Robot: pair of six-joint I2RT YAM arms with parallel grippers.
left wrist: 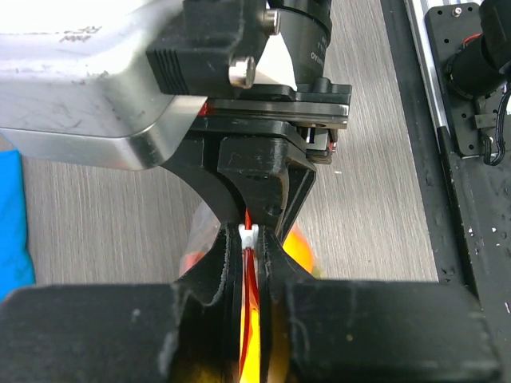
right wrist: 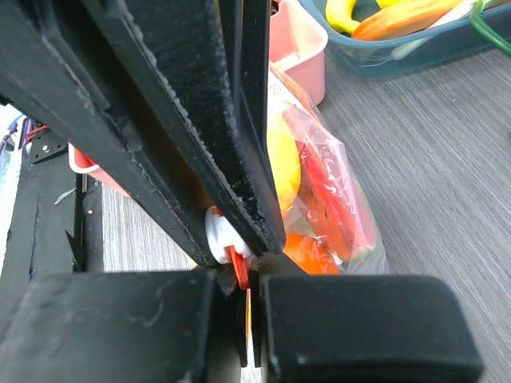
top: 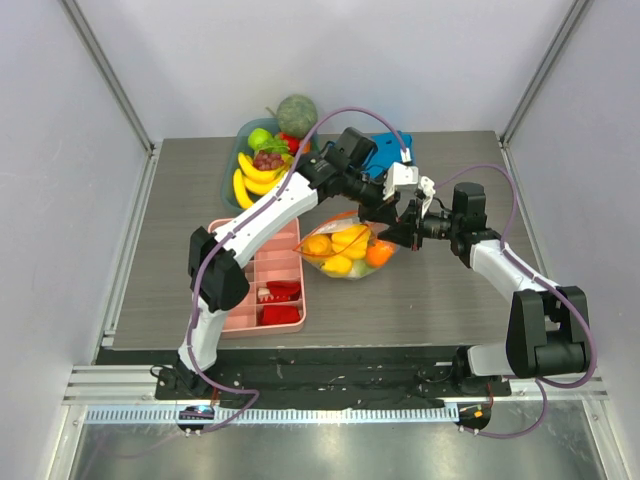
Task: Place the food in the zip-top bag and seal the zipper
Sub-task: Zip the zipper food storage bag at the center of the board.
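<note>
The clear zip-top bag (top: 345,252) lies mid-table with food inside: a lemon (top: 338,265), other yellow food and an orange (top: 379,253). My left gripper (top: 388,217) is shut on the orange-red zipper at its white slider (left wrist: 250,234), at the bag's right end. My right gripper (top: 403,232) is shut on the end of the zipper strip (right wrist: 243,275), right against the left fingers (right wrist: 200,120). In the right wrist view the bag (right wrist: 343,199) shows a watermelon slice (right wrist: 327,175) and the orange (right wrist: 311,251). More food lies in a teal bin (top: 240,150) at the back.
A pink compartment tray (top: 232,318) stands left of the bag. A folded blue cloth (top: 386,156) lies behind the grippers. A round green melon (top: 297,113) rests at the bin's far edge. The table's right edge runs near the right arm.
</note>
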